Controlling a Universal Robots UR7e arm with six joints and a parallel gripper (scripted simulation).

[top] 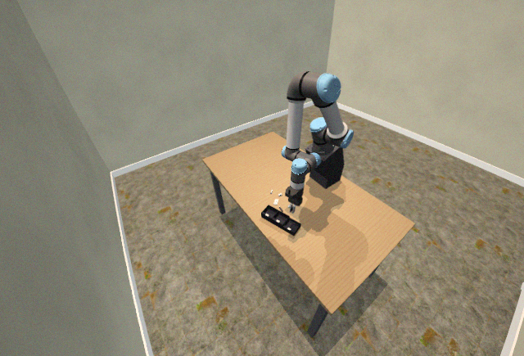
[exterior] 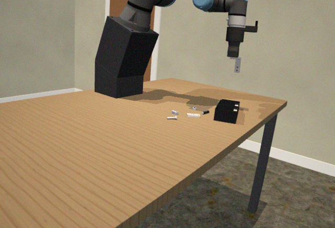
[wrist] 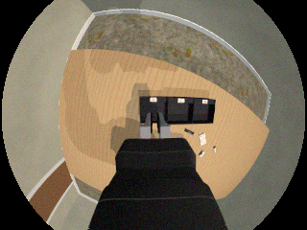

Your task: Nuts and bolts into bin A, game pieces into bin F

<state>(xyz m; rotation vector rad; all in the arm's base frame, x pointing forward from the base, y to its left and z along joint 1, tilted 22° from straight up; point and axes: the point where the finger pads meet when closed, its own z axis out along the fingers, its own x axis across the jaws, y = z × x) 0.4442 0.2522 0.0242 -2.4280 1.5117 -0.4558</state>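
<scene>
My gripper [top: 291, 208] [exterior: 237, 65] [wrist: 154, 119] hangs high above the table beside bin A, fingers a little apart with nothing seen between them. Bin A [top: 298, 228] [wrist: 141, 107] is the left one of three joined black bins in the wrist view. Bin F [wrist: 178, 111] is the middle one. A white domino [top: 276, 201] [exterior: 193, 115] [wrist: 202, 139] lies near a dark bolt-like piece [exterior: 205, 112] [wrist: 189, 131]. A pale bolt [exterior: 171, 118] [wrist: 214, 149] and a small ring or nut [exterior: 194, 108] lie nearby. The dark bin interiors show little.
A small whitish block [top: 280, 194] [exterior: 174, 112] [wrist: 201, 153] lies between the pale bolt and the domino. The third bin [wrist: 203, 111] is at the row's right end in the wrist view. The bins stand near the long edge of the wooden table [top: 245, 170] [exterior: 108, 149].
</scene>
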